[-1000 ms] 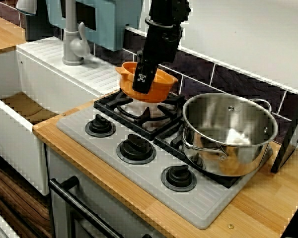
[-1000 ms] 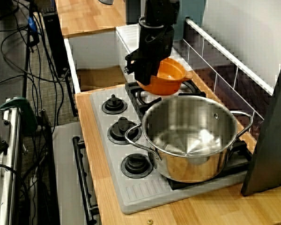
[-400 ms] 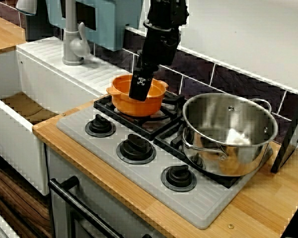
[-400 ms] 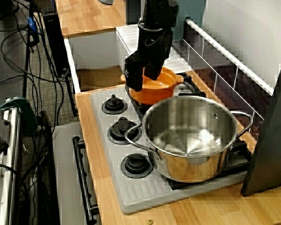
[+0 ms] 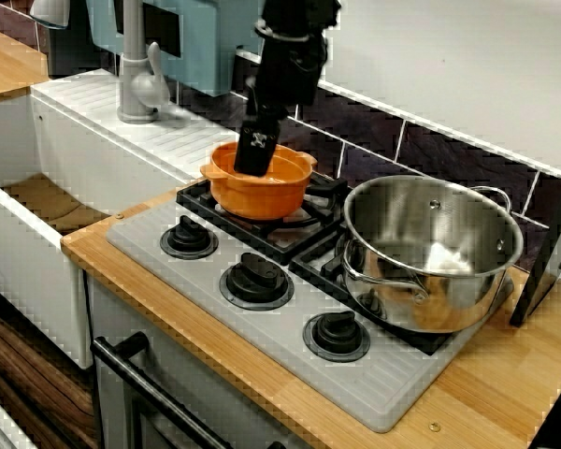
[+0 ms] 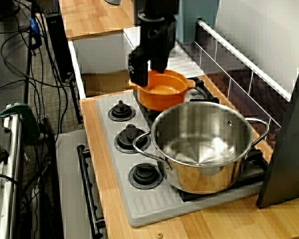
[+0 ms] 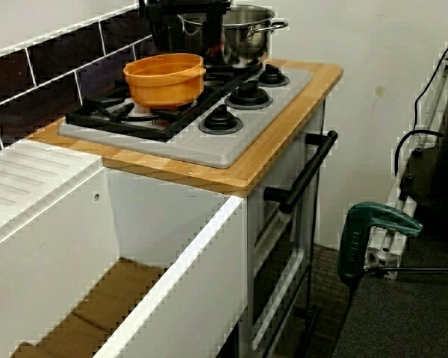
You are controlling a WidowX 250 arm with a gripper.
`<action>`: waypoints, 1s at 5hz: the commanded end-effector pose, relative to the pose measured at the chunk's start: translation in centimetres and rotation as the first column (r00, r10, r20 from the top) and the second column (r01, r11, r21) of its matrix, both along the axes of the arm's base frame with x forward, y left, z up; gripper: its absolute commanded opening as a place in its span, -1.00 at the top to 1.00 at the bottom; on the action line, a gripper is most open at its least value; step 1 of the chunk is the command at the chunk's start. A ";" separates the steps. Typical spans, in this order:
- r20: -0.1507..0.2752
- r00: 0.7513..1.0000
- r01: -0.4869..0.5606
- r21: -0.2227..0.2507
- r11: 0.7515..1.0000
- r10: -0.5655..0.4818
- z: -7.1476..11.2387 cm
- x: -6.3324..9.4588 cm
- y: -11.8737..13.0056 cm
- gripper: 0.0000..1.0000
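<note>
Bowl (image 5: 260, 192), orange and upright, sat on the black grate at the sink end of the hob (image 5: 393, 379). The end effector (image 6: 147, 74) hung above that end of the hob, over the bowl's rim, its jaws parted and gripping nothing. In the view along the hob, one black finger (image 6: 136, 73) came down by the rim on the knob side and the other stood over the bowl's hollow. Whether the lower finger touched the rim could not be told. In the view across the hob front, that finger carried a small white printed mark, too coarse to read as letters. A steel pot (image 5: 430, 248) with loop handles filled the hob's other grate, near the bowl. Three black knobs (image 5: 255, 278) lined the hob's front edge. The hob lay on a wooden surface (image 5: 510, 388). Beyond the hob's bowl end were a white sink (image 7: 172, 246) and a grey tap (image 5: 136, 70). In the low view from the sink, a green clamp (image 7: 377, 224) showed at the right, across the gap from the hob's front.
</note>
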State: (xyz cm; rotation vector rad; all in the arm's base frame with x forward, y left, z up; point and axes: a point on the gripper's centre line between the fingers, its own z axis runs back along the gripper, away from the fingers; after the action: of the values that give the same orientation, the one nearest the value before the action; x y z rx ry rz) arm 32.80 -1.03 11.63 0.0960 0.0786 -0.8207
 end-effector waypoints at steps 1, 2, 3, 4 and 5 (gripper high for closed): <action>0.222 0.970 -0.098 -0.004 0.995 0.096 4.6 -0.6 2.0 -1.00; 0.196 0.956 -0.229 0.040 0.973 0.217 3.7 0.8 2.6 -1.00; 0.187 0.933 -0.316 0.022 0.948 0.307 3.5 1.1 3.4 -1.00; 0.184 0.874 -0.467 0.066 0.882 0.449 2.3 2.0 3.3 -1.00; 0.135 0.876 -0.473 0.064 0.878 0.462 1.7 2.3 3.2 -1.00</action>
State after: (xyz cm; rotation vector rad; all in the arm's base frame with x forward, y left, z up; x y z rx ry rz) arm 34.91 2.47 11.81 0.1927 0.0790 -0.3275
